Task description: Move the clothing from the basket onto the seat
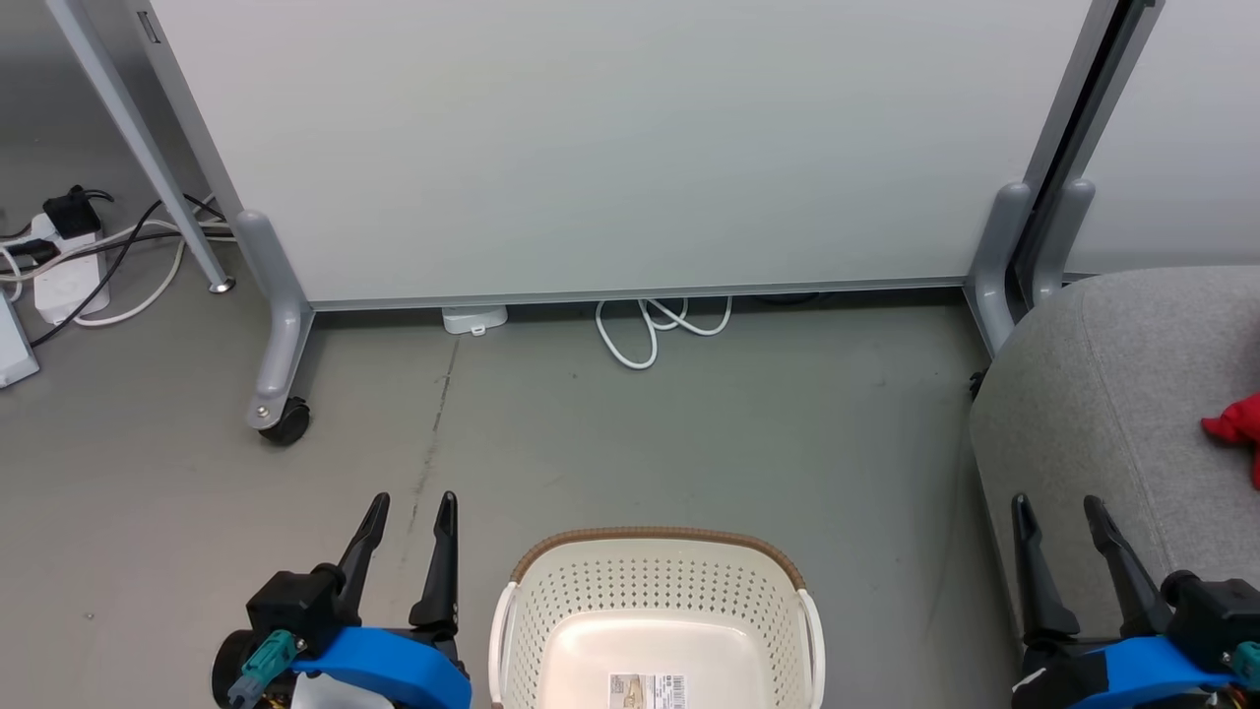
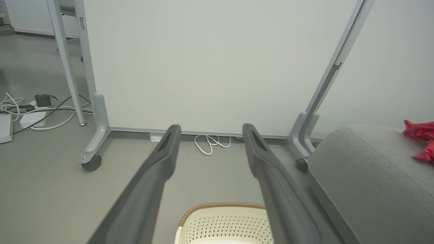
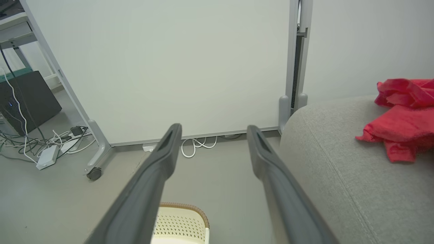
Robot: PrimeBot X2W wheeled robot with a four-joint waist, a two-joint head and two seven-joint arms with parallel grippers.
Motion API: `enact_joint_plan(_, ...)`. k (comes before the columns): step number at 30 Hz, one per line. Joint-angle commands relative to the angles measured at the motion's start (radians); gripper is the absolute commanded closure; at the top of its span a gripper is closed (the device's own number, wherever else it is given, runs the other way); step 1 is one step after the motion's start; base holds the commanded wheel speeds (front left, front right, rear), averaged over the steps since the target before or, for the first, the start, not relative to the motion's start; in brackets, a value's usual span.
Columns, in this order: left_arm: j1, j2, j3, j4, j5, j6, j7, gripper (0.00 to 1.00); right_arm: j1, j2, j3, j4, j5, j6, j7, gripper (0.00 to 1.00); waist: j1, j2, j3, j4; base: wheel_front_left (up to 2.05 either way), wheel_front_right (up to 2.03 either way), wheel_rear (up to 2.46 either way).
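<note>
"Closest to the head camera, what were the two grippers doing?"

"Left gripper point(image 1: 413, 497) stood at the left of the basket point(image 1: 655, 537), right gripper point(image 1: 1055, 500) in front of the seat point(image 1: 1102, 414). Both had the fingers spread apart and pointing up the picture, with nothing between them."

"And the clothing point(image 1: 1235, 425)?"

"It lay on top of the seat, well apart from the basket. It was a crumpled red heap, cut by the edge of the picture, so I could not tell its long axis or which way it pointed. The basket stood upright on the floor point(image 1: 689, 433), its bottom bare with a sticker label point(image 1: 647, 691)."

"What was around?"

"Behind stood a pale partition panel point(image 1: 610, 148) on a castor point(image 1: 287, 421), with a looped white cable point(image 1: 655, 325) under its lower edge and a power strip point(image 1: 64, 276) at far left. Between basket and seat was a strip of floor."
</note>
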Motion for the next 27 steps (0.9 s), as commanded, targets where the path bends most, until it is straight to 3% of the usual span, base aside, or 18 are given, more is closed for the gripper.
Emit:
enact_joint_plan(1, 0.005, -0.001, 0.005, 0.001, 0.005, -0.002, -0.003, 0.00, 0.017, 0.002, 0.003, 0.001, 0.005, 0.000, -0.002, 0.00, 0.0001, -0.0001, -0.001, 0.001, 0.00, 0.00, 0.00)
enact_joint_plan(27, 0.007, -0.001, 0.000, 0.014, -0.014, -0.002, -0.003, 0.00, 0.000, 0.002, 0.038, 0.021, 0.035, 0.000, -0.010, 0.00, 0.0001, -0.0001, 0.012, -0.009, 0.00, 0.00, 0.00)
